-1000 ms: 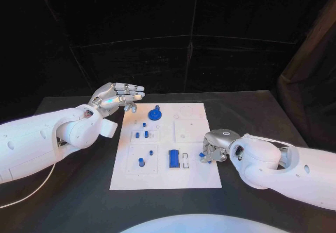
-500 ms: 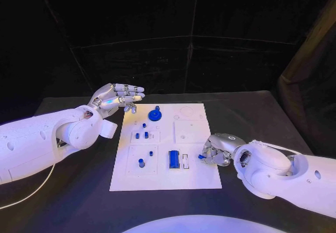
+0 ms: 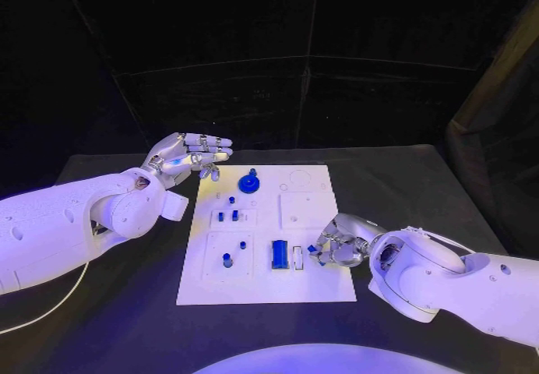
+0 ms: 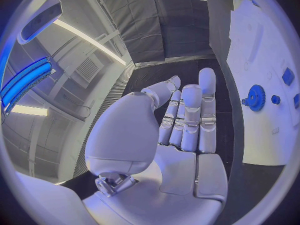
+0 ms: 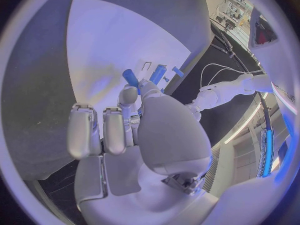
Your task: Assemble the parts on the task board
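Note:
The white task board [image 3: 315, 288] lies in the middle of the table. On it I see a blue gear [image 3: 248, 184], small blue pegs [image 3: 228, 216], a blue bar [image 3: 279, 255] and a narrow white slot [image 3: 297, 257] beside the bar. My right hand [image 3: 337, 248] hovers low over the board's right side, just right of that slot, pinching a small blue cylinder [image 5: 130, 77] between thumb and fingertips. My left hand [image 3: 185, 156] is raised off the board's far left corner, fingers extended [image 4: 187, 120] and holding nothing. In the left wrist view the gear [image 4: 256, 97] is on the board [image 4: 262, 55].
Black table [image 3: 112, 312] surrounds the board on all sides, with dark curtains behind. More blue pegs [image 3: 228, 261] stand in the near left block of the board. The bar [image 5: 157, 74] lies just left of my right fingertips.
My right hand has moved left from the board's right edge to a spot over the board near the slot, still holding the blue cylinder. The left hand has not moved.

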`<state>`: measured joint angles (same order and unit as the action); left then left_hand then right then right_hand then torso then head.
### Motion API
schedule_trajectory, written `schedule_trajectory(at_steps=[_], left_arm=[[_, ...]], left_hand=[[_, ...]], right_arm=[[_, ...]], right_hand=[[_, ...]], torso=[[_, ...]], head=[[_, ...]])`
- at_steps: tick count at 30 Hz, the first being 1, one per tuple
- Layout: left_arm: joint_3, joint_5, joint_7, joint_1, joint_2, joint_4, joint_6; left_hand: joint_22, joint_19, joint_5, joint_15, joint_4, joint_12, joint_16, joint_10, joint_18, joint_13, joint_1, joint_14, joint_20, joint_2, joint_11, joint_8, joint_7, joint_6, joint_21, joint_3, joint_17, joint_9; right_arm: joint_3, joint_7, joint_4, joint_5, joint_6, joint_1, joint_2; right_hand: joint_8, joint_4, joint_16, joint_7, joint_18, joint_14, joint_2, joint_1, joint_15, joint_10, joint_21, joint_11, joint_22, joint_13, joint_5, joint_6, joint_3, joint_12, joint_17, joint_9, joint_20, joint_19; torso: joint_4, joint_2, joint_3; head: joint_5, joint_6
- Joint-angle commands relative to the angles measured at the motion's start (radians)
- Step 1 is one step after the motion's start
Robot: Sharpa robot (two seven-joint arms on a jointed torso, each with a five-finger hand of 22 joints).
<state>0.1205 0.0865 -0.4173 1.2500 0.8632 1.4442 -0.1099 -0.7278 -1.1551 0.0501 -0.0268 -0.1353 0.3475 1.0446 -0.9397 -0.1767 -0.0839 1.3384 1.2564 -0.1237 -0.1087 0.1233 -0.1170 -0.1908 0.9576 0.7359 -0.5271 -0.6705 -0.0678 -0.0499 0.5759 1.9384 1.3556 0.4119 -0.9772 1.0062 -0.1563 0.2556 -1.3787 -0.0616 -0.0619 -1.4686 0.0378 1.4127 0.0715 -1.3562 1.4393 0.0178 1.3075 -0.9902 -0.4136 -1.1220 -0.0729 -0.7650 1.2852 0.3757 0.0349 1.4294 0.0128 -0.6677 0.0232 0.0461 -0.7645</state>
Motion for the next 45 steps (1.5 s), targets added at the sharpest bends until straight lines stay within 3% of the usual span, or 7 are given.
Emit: schedule_trajectory(at_steps=[1,8,26,33,35,40,45], left_arm=[[-0.001,-0.003,-0.003,0.002,-0.001,0.003,0.009],[-0.001,-0.003,-0.003,0.002,-0.002,0.005,0.009],[-0.001,-0.003,-0.001,0.002,-0.002,0.006,0.009],[-0.001,-0.003,-0.001,0.002,-0.002,0.006,0.009],[-0.001,-0.003,-0.001,0.002,-0.002,0.006,0.009],[-0.001,-0.003,-0.001,0.002,-0.001,0.006,0.008],[-0.001,-0.004,0.0,0.002,0.0,0.006,0.007]], left_hand=[[0.001,0.009,0.005,-0.002,-0.004,0.002,-0.002,0.007,-0.007,0.001,-0.003,-0.007,-0.001,0.009,0.001,-0.003,-0.001,-0.007,-0.007,0.001,0.001,0.0],[0.001,0.009,0.005,-0.002,-0.004,0.002,-0.002,0.007,-0.007,0.001,-0.003,-0.007,-0.001,0.009,0.001,-0.003,-0.001,-0.007,-0.007,0.001,0.001,0.0],[0.001,0.009,0.005,-0.002,-0.004,0.002,-0.002,0.007,-0.007,0.001,-0.003,-0.007,-0.001,0.009,0.001,-0.003,-0.001,-0.007,-0.007,0.001,0.001,0.0],[0.001,0.009,0.005,-0.002,-0.004,0.002,-0.002,0.007,-0.007,0.001,-0.003,-0.007,-0.001,0.009,0.001,-0.003,-0.001,-0.007,-0.007,0.001,0.001,0.0],[0.001,0.009,0.005,-0.002,-0.004,0.002,-0.002,0.007,-0.007,0.001,-0.003,-0.007,-0.001,0.009,0.001,-0.003,-0.001,-0.007,-0.007,0.001,0.001,0.0],[0.001,0.009,0.005,-0.002,-0.004,0.002,-0.002,0.007,-0.007,0.001,-0.003,-0.007,-0.001,0.009,0.001,-0.003,-0.001,-0.007,-0.007,0.001,0.001,0.0],[0.001,0.009,0.005,-0.002,-0.004,0.002,-0.002,0.007,-0.007,0.001,-0.003,-0.007,-0.001,0.009,0.001,-0.003,-0.001,-0.007,-0.007,0.001,0.001,0.0]], right_arm=[[0.0,0.01,-0.01,-0.072,0.018,-0.001,-0.013],[0.0,0.026,-0.051,-0.091,-0.008,-0.002,-0.062],[0.0,0.028,-0.095,-0.094,-0.048,-0.002,-0.128],[0.0,0.031,-0.099,-0.073,-0.069,-0.002,-0.132],[0.0,0.031,-0.099,-0.066,-0.069,-0.002,-0.132],[0.0,0.032,-0.096,-0.043,-0.061,-0.002,-0.13],[0.0,0.03,-0.09,-0.03,-0.05,-0.002,-0.126]], right_hand=[[-0.002,0.013,-0.008,0.003,0.014,-0.053,0.005,-0.029,0.008,-0.014,0.005,0.0,0.084,-0.014,-0.031,-0.014,-0.006,-0.019,0.011,0.016,0.001,0.01],[-0.005,0.03,-0.019,0.008,0.016,-0.056,0.013,-0.083,0.011,-0.033,0.01,0.004,0.092,-0.041,-0.081,-0.03,-0.007,-0.053,0.027,0.022,-0.002,0.015],[-0.005,0.03,-0.022,0.008,0.016,-0.056,0.015,-0.099,0.012,-0.038,0.012,0.005,0.094,-0.049,-0.08,-0.035,-0.005,-0.061,0.031,0.024,-0.003,0.017],[-0.003,0.035,-0.022,0.006,0.016,-0.055,0.025,-0.168,0.009,-0.042,0.011,0.002,0.093,-0.057,-0.067,-0.04,0.023,-0.065,0.031,0.026,-0.002,0.015],[-0.002,0.034,-0.021,0.004,0.016,-0.055,0.033,-0.219,0.007,-0.043,0.011,0.0,0.093,-0.059,-0.031,-0.043,0.054,-0.064,0.03,0.027,-0.001,0.015],[0.003,0.031,-0.015,0.006,0.014,-0.053,0.028,-0.282,0.008,-0.039,0.006,-0.001,0.088,-0.063,0.148,-0.042,0.124,-0.056,0.024,0.03,0.001,0.011],[0.005,0.033,-0.013,0.005,0.014,-0.052,0.026,-0.298,0.007,-0.037,0.005,-0.001,0.087,-0.064,0.183,-0.042,0.152,-0.051,0.022,0.033,0.001,0.009]], torso=[[-0.0009,0.0,0.0002],[-0.0004,-0.001,-0.0006],[0.0006,0.0,-0.0011],[0.0013,0.001,-0.0011],[0.0016,0.001,-0.001],[0.001,0.0,-0.0015],[0.0011,0.0,-0.0017]], head=[[-0.001,0.0],[-0.003,-0.001],[-0.004,-0.005],[-0.006,-0.005],[-0.005,-0.005],[-0.006,-0.006],[-0.007,-0.007]])
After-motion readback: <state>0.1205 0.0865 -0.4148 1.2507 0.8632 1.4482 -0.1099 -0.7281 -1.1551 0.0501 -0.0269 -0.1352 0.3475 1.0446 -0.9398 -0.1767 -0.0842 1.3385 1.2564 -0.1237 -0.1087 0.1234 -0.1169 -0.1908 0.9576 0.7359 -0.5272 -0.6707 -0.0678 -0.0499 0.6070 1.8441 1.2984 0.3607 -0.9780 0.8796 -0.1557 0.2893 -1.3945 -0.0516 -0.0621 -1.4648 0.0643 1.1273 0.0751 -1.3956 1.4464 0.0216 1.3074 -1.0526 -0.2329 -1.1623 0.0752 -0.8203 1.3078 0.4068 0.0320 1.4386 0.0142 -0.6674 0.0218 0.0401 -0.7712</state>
